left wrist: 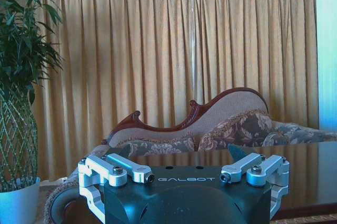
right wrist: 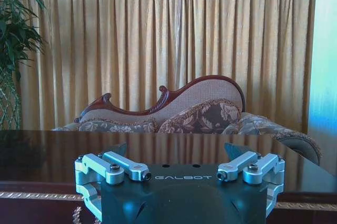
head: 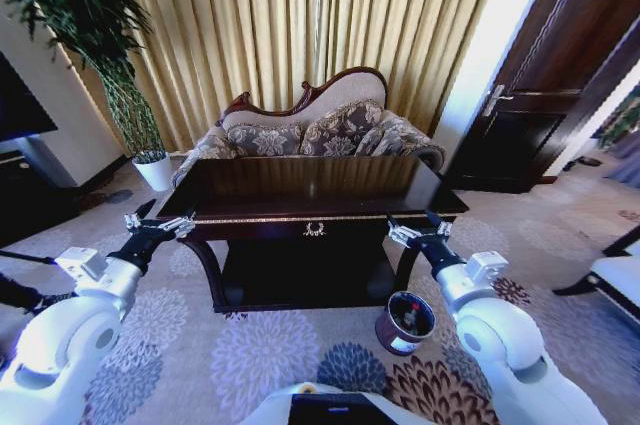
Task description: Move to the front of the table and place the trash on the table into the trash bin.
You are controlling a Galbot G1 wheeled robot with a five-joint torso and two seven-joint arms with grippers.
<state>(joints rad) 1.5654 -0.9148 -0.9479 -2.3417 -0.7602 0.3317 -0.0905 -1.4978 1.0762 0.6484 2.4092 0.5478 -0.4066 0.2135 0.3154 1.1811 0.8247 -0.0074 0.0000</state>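
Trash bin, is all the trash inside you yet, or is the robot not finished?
It looks nearly done. The trash bin holds a bottle with a red label, and no trash shows on the table. The left claw and right claw hover open at the table's front corners, holding nothing.

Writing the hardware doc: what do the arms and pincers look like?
Glossy white rounded arm shells with black wrist sections. The left pincer and the right pincer share a black housing marked GALBOT, silver metal linkage bars with bolts, and dark fingertips.
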